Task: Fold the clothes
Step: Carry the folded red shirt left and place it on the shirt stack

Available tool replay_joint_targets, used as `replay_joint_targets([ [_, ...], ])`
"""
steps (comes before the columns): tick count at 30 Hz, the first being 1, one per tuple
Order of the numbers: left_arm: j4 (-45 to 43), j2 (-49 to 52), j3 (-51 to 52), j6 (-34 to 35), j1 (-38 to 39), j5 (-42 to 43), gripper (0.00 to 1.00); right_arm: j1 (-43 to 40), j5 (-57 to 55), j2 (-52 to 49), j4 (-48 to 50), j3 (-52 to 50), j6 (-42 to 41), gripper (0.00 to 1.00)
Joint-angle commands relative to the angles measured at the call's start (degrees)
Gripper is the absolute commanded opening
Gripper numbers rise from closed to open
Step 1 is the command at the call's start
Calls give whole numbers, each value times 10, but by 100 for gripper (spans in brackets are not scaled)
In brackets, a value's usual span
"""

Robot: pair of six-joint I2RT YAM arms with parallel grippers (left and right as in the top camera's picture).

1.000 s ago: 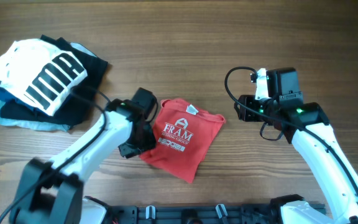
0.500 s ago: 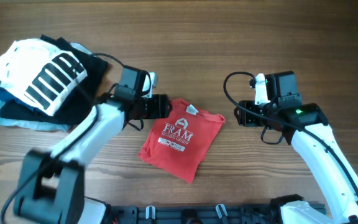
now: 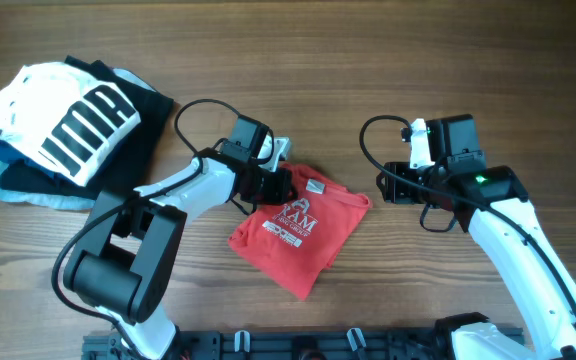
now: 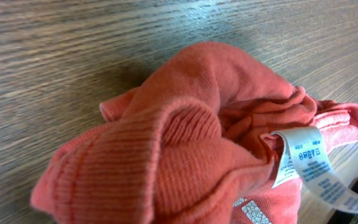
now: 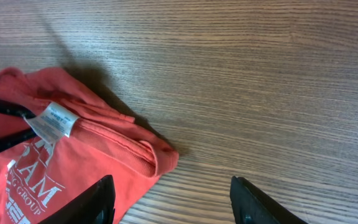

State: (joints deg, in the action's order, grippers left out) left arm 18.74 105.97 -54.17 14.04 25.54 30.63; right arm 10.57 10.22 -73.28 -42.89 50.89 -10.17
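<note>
Noted the red T-shirt (image 3: 303, 235) rumpled on the wooden surface (image 3: 368, 60), print up. Saw the left fingers (image 3: 274, 184) pressed together on its collar edge — fabric bunched there, white neck tag (image 4: 306, 158) just beside the pinch, its print too fine to read. Read the white lettering (image 5: 17, 186) only in part: "AM" above "GROUP". Found the right fingers (image 5: 95, 202) spread, holding nothing, near the T-shirt's right edge. Well left of the T-shirt — a white garment with black stripes (image 3: 58, 115).
</note>
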Motion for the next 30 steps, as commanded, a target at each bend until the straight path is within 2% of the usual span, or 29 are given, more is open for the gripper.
replay_joint_targets([
  [1,3,7,12,-4,-2,-16,4,1,-3,-4,-3,-2,10,60],
  [3,12,-21,8,-4,-13,-49,4,1,-3,-4,-5,-2,10,60],
  [4,45,-59,-8,-4,-26,-111,4,1,-4,-4,-7,-2,10,60],
  [7,116,-147,-50,-5,-60,-228,4,1,-4,-5,-7,-2,10,60],
  [10,158,-217,-92,-44,-102,-290,4,1,-4,-4,-7,-2,10,60],
  [12,163,-257,-118,-52,-133,-348,4,1,-4,-5,-7,-2,11,60],
  [13,162,-273,-133,-85,-152,-369,4,1,-4,-5,-7,-2,10,60],
  [18,142,-283,-193,-166,-220,-456,4,1,-4,-5,-8,-2,10,60],
  [26,12,-280,-224,-167,-359,-465,4,1,-4,-5,-9,-2,10,60],
  [30,-7,-253,-224,-166,-438,-419,4,1,-3,-5,-9,-2,10,61],
])
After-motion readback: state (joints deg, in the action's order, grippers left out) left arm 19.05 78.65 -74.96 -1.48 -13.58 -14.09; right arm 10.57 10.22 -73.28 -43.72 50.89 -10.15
